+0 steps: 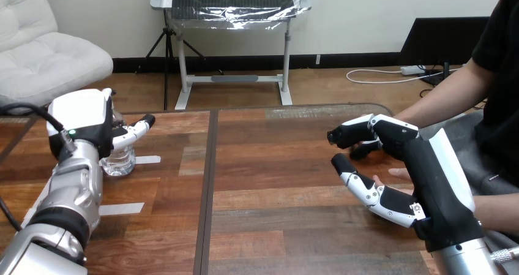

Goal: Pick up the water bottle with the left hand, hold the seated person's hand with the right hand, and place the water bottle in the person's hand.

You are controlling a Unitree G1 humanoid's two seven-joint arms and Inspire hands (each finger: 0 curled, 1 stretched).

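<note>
Clear plastic water bottle point(120, 162) unlifted on the wooden worktop point(275, 183) against the left hand point(81, 114); right hand point(428, 165) over the person's hand point(395, 174); neither grasp can be told

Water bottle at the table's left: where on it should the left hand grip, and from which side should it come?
Grip the water bottle around its round clear body, above the base, coming level from the robot's side, where the left hand is. It stands upright on the table, so a sideways wrap likely suits; its upper part is hidden.
</note>
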